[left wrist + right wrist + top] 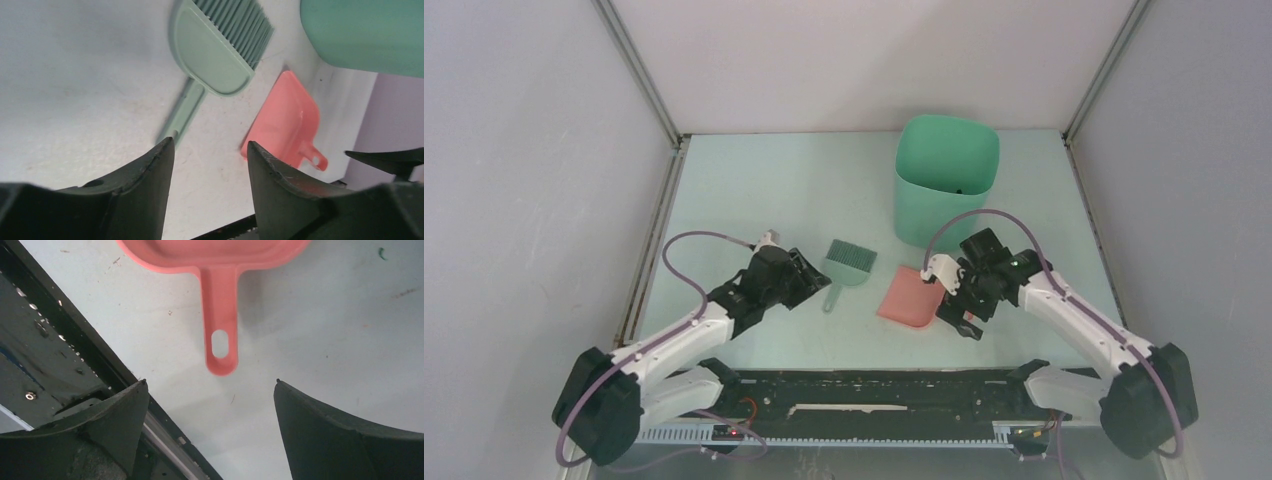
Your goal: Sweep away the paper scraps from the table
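No paper scraps show on the table in any view. A green hand brush lies flat at mid-table, with a pink dustpan just to its right. My left gripper is open and empty, just left of the brush handle. In the left wrist view, the left gripper has bare table between its fingers. My right gripper is open and empty over the dustpan's handle end. In the right wrist view, the right gripper sits just short of the handle.
A tall mint-green bin stands at the back right, behind the dustpan, with a small dark speck inside it. The black base rail runs along the near edge. Metal edge rails and grey walls close in both sides.
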{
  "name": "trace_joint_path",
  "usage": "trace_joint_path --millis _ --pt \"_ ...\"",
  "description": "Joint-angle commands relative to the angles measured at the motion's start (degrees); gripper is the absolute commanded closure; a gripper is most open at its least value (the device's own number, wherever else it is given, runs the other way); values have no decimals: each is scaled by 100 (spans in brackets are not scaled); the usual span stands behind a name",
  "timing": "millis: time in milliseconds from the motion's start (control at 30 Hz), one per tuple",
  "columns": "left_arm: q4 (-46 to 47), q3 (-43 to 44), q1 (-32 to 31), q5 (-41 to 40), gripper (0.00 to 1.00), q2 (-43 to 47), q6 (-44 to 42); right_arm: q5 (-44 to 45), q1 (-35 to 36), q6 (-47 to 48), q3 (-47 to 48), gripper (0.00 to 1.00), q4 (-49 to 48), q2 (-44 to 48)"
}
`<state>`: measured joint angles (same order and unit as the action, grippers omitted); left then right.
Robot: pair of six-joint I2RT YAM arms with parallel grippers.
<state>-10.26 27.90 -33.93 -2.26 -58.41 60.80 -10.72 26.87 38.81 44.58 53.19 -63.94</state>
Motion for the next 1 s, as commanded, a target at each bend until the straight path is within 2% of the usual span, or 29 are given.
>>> trace_joint_path --millis 0,200,300,333,367,400,433,533,667,800,867,967 --pt "-933 303 36 -629 38 482 -711 -213 -407 -405 192 0 245 661" --pt "-1560 1139 31 -699 33 223 -1853 -21 -1335 -949 99 0 -324 1396" --pt "-2104 1847 23 -751 31 -112 -2591 468 -1666 -1240 97 0 -597 1497" --pt "-2236 2062 22 -787 28 -221 -2897 645 -1806 -1331 95 0 -696 1491" --pt "-2331 2260 22 -865 8 -309 -3066 875 -1970 -1478 95 0 -822 1470" --pt "-2413 2438 24 -1015 1 -400 -3179 1021 -2171 -1645 122 0 -970 1431" --pt "-2464 2617 21 -1126 0 -485 -3316 987 -2432 -1742 148 0 -1010 1388" --pt "-2631 3222 21 -1134 0 -739 -3844 423 -3338 -2075 426 0 -1091 1242" --pt "-2732 3734 24 -1441 0 -853 -4466 -1170 -4427 -2926 730 0 -1387 1235" --pt "-2128 3047 22 -1843 0 -637 -4630 -2341 -5037 -4044 335 0 -2337 1318" --pt "-1723 2626 20 -1750 0 -574 -4704 -2748 -5255 -4101 70 0 -2652 1287" --pt "-1835 2671 20 -2080 0 -626 -4668 -2763 -5306 -3774 -158 0 -2725 1206"
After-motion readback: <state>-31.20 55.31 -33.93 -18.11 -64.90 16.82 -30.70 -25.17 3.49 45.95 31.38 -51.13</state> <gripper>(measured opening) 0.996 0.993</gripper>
